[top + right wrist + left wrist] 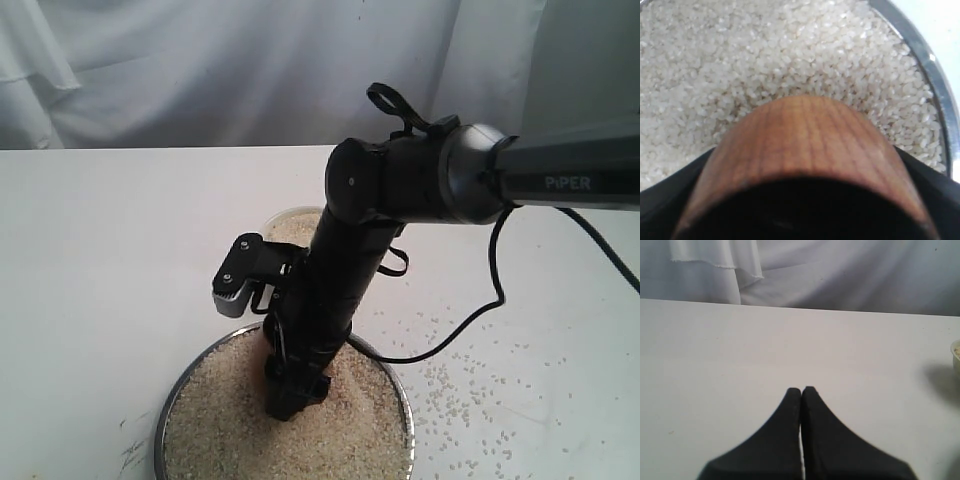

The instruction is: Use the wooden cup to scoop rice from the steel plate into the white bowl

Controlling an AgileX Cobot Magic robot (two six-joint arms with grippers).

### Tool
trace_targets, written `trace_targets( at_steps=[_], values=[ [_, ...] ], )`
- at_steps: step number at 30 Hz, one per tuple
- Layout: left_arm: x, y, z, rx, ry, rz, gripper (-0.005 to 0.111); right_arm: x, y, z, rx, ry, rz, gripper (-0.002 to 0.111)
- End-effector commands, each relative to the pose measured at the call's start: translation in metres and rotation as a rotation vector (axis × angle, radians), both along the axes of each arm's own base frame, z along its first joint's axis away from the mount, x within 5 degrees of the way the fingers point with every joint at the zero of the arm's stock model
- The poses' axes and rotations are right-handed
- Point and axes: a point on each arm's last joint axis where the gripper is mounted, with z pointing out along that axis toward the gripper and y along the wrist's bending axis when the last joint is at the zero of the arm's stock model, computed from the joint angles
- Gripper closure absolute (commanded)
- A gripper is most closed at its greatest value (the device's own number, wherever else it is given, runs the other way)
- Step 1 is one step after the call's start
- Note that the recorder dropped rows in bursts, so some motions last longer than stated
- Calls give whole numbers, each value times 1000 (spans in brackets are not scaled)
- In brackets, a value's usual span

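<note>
- Over the plate [165, 415], the right gripper [295, 395] pointed steeply down, its tip sunk among the rice [225, 425].
- Its black fingers [670, 205] stood wide apart and clamped the cup [805, 140] between them, one on either side.
- The cup lay tilted, its brown wooden wall turned up and its dark inside facing the wrist camera; its far end pressed into the rice, with grains banked against it.
- Rice filled the plate nearly to the shiny rim, which showed as a thin silver arc beside the cup.
- The bowl [282, 213] sat on the table [110, 250] just behind the plate, mostly hidden by the arm; pale grains showed inside it.
- Loose grains [470, 385] lay scattered on the table to the right of the plate.
- A black cable [480, 312] drooped from the arm onto the table near those grains.
- The left gripper [801, 390] hung over bare table, well apart from the plate, its fingers [815, 415] pressed together with nothing between them.
- Only the bowl's edge showed in the left wrist view.
- A white drape [200, 70] hung behind the table.
</note>
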Motion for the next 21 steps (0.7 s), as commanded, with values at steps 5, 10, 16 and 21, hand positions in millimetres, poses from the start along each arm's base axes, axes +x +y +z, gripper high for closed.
trace_targets(
  at_steps=[5, 10, 16, 21],
  values=[
    [0, 0, 0, 1, -13, 2, 107, 3, -1, 2, 3, 2, -89, 107],
    [0, 0, 0, 1, -13, 2, 107, -1, -6, 1, -54, 35, -53, 77],
    [0, 0, 0, 1, -13, 2, 107, 6, -7, -3, -75, -25, -109, 25],
    [0, 0, 0, 1, -13, 2, 107, 1, -5, -2, -63, 46, -125, 3]
  ],
)
